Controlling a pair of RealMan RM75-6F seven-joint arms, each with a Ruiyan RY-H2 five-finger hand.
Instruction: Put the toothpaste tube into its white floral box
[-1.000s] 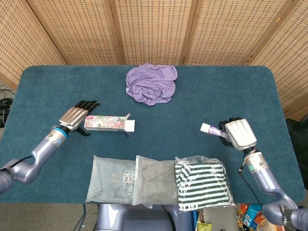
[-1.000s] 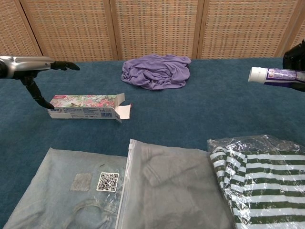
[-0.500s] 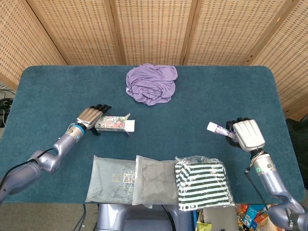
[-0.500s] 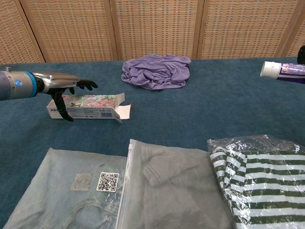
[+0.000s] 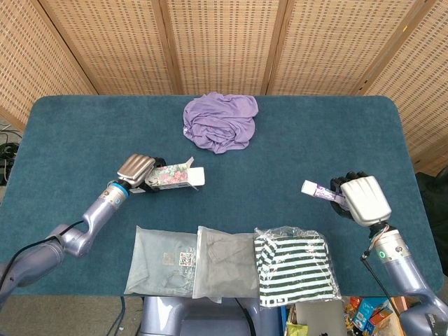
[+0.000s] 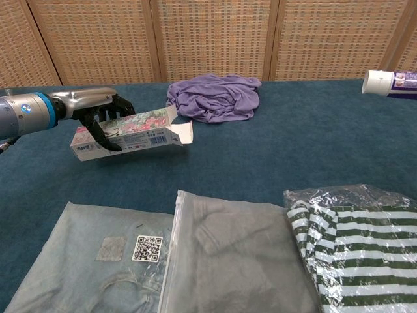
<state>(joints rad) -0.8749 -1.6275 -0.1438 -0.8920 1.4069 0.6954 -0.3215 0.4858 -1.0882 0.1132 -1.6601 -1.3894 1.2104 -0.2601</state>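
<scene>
Teal carpet-like table, w/ woven wicker screen panels behind it. Beyond the left hand, toward the far edge, a crumpled purple cloth. Nearer the robot than both hands, three clear bags in a row along the near edge: grey garment w/ QR label, plain grey one, striped black/white one just below the right hand.

Hidden/cut off: in chest view the right hand is outside the frame, only the tube's cap end pokes in at the right edge. Left hand's fingers mostly wrapped around the box, so exact contact is hard to read. Print on box & tube too small to read.

Left hand is clamped round the closed end of the white floral box; box lifted off the table, tilted, open end w/ flaps pointing away from the hand toward the right. Pink/green flower print on top, white side w/ small text.

Right hand grips the toothpaste tube, well apart from the box: white cap, purple-white body, cap sticking out toward the left hand, roughly level.
</scene>
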